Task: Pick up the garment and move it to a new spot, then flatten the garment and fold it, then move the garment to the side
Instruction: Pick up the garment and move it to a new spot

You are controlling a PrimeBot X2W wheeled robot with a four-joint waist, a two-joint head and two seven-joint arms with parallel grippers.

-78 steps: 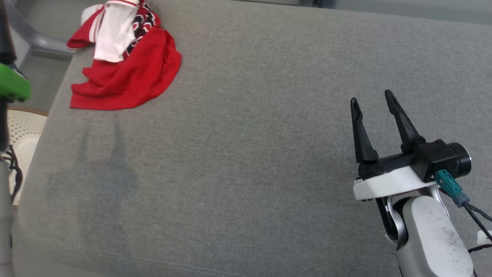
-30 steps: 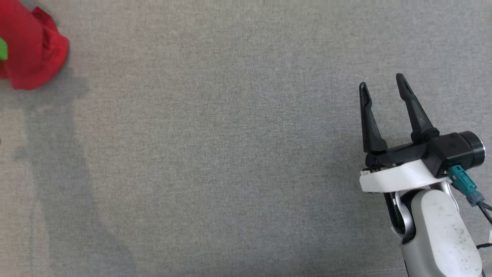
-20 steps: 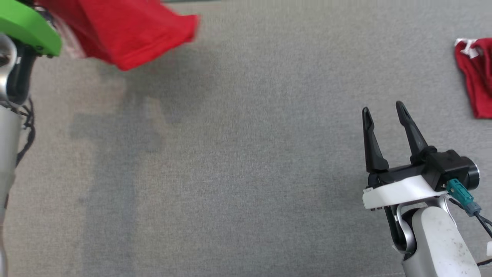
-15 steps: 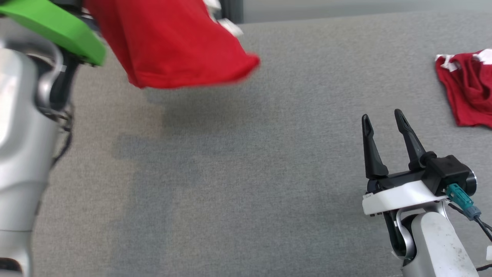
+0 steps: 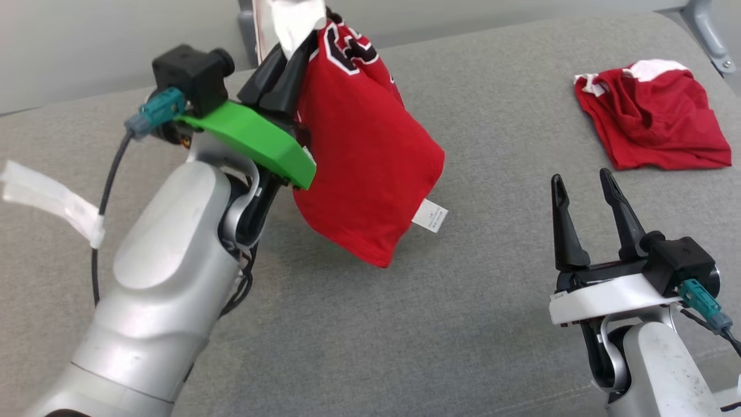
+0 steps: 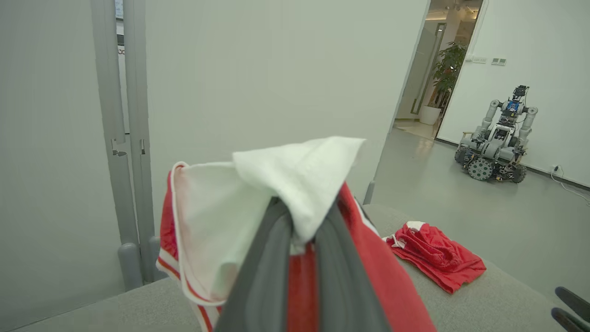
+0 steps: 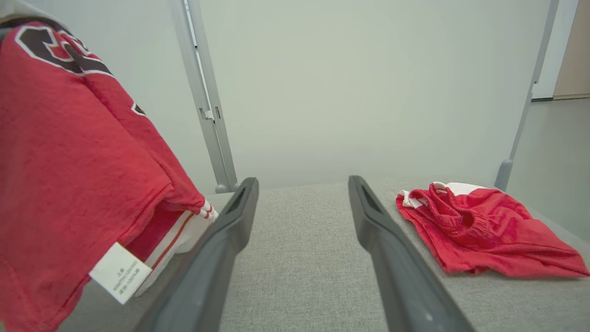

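A red garment (image 5: 365, 162) with white panels and black lettering hangs in the air over the grey surface (image 5: 359, 324). My left gripper (image 5: 301, 40) is shut on its upper bunch, the fingers (image 6: 276, 258) pinching white and red cloth. In the right wrist view the garment (image 7: 78, 152) dangles at the left with a white label at its hem. My right gripper (image 5: 582, 179) stands open low at the right, nothing between its fingers (image 7: 221, 240), well apart from the hanging cloth.
A second red garment (image 5: 651, 116) lies crumpled at the far right of the grey surface, also in the right wrist view (image 7: 479, 230). A grey post (image 7: 203, 92) and pale wall stand behind. Another wheeled robot (image 6: 500, 138) waits far off.
My left arm has swung the red garment from the far left up and toward the middle. The head camera has shifted too, bringing the second red garment into view at the right.
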